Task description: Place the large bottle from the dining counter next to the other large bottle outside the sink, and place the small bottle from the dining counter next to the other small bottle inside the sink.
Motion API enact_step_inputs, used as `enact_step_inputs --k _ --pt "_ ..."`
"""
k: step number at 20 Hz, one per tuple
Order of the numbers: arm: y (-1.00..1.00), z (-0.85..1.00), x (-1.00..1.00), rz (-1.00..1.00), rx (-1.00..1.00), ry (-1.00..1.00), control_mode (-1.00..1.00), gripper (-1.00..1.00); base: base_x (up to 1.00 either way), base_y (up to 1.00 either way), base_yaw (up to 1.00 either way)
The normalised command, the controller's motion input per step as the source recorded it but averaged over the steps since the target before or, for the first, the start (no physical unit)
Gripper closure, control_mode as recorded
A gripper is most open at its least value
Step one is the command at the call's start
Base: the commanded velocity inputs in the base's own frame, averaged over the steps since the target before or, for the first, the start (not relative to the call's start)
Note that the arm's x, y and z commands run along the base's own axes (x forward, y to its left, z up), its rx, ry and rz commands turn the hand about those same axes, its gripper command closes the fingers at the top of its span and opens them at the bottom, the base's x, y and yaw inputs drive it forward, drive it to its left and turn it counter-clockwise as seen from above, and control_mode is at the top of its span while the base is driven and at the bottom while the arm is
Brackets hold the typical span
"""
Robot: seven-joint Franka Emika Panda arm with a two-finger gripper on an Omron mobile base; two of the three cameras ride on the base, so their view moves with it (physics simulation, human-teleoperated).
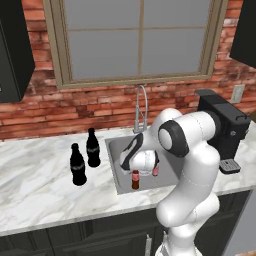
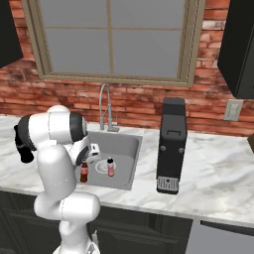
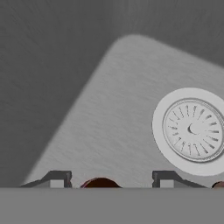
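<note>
The small bottle [image 1: 135,181], brown with a red label, stands upright inside the sink [image 1: 114,151] near its front. My gripper [image 1: 135,170] hangs straight over it, jaws open, the fingertips [image 3: 57,180] on either side of the bottle's top [image 3: 100,183] with gaps between. From the right, the small bottle [image 2: 84,172] is a short way left of the pink, dark-capped other small bottle [image 2: 110,166], both on the floor of the sink [image 2: 126,145]. Two large black bottles [image 1: 77,165] [image 1: 93,147] stand side by side on the counter just left of the sink.
A chrome spring-neck faucet [image 1: 141,107] rises behind the basin, and the round drain [image 3: 191,130] lies right of my fingers. A black coffee machine [image 2: 171,144] stands on the marble right of the sink. Brick wall and window are behind.
</note>
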Motion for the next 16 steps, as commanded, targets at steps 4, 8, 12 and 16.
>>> enact_step_inputs --k 4,8,12,16 --pt "0.14 -0.41 -0.44 0.03 0.0 -0.02 -1.0 -1.0 0.0 0.0 0.0" --pt "0.17 -0.43 -0.46 0.02 0.0 -0.02 -1.0 -1.0 0.0 0.0 0.0" --pt "0.17 -0.41 -0.56 0.02 0.0 -0.03 -1.0 -1.0 0.0 0.0 0.0" --pt "0.18 -0.44 -0.95 0.01 0.0 -0.05 -1.0 -1.0 0.0 0.0 0.0"
